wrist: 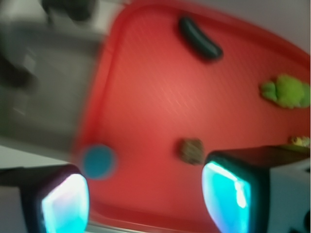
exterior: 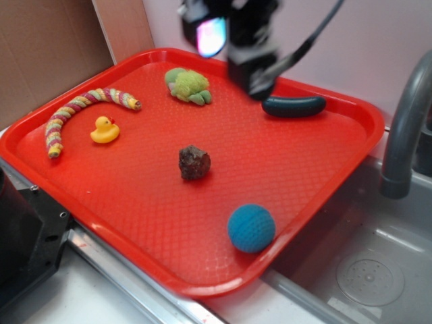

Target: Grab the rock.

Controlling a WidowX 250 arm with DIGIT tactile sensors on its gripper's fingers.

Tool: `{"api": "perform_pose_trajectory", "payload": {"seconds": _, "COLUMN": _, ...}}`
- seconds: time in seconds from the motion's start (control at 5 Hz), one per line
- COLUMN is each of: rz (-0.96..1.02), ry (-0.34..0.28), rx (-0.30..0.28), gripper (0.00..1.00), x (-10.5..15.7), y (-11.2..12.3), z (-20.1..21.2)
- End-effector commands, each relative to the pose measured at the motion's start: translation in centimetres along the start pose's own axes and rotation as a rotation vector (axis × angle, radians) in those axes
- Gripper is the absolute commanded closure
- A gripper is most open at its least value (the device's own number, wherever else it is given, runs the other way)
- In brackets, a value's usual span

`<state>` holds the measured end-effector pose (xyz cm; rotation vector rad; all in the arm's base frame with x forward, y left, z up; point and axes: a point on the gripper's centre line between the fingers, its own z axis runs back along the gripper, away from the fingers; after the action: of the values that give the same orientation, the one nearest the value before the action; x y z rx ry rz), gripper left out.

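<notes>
Item 1. Rock: a small, rough, dark brown lump, recorded near the middle of the red tray, resting free and untouched. In the wrist view it appears just beside the inner edge of one finger pad, lower centre of the picture.

Item 2. Gripper: seen in the exterior view as a blurred dark mass raised over the tray's far edge, at about 1 o'clock from the rock and well apart from it. In the wrist view two glowing pads are seen set wide apart with bare tray between them; the pincer is recorded as spread wide and holding nothing.

Item 3. Other contents of the tray, taken from the rock: blue knitted ball at 5 o'clock; dark green sausage-shaped toy at 2 o'clock; green plush toy at 12 o'clock; yellow duck at 10 o'clock; striped knitted worm beyond the duck.

Item 4. Progress: judged to be at the outset. No contact has been made. Left to be done: the gripper to be brought over the rock, lowered, shut upon it and lifted.
</notes>
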<state>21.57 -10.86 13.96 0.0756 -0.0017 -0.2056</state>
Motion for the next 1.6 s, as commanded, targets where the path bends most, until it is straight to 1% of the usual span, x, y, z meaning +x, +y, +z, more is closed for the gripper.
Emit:
{"api": "perform_pose_trajectory", "payload": {"seconds": 0.0, "rz": 0.018, "ry": 0.062, "rx": 0.031, "gripper": 0.00, "x": -1.3, "y": 4.0, "z": -5.8}}
{"api": "perform_pose_trajectory", "payload": {"seconds": 0.2, "rz": 0.018, "ry": 0.092, "rx": 0.003, "gripper": 0.00, "x": -0.9, "y": 3.6, "z": -6.9}}
{"api": "perform_pose_trajectory", "payload": {"seconds": 0.4, "rz": 0.024, "ry": 0.100, "rx": -0.020, "gripper": 0.00, "x": -0.7, "y": 3.5, "z": -7.4}}
{"api": "perform_pose_trajectory", "payload": {"seconds": 0.8, "rz": 0.042, "ry": 0.114, "rx": -0.057, "gripper": 0.00, "x": -0.6, "y": 2.4, "z": -7.7}}
{"api": "perform_pose_trajectory", "payload": {"seconds": 1.0, "rz": 0.045, "ry": 0.162, "rx": -0.043, "gripper": 0.00, "x": -1.0, "y": 2.1, "z": -9.5}}
{"api": "perform_pose_trajectory", "payload": {"seconds": 1.2, "rz": 0.050, "ry": 0.175, "rx": -0.042, "gripper": 0.00, "x": -1.4, "y": 2.1, "z": -10.9}}
{"api": "perform_pose_trajectory", "payload": {"seconds": 1.4, "rz": 0.063, "ry": 0.173, "rx": -0.077, "gripper": 1.00, "x": -1.7, "y": 1.9, "z": -12.1}}
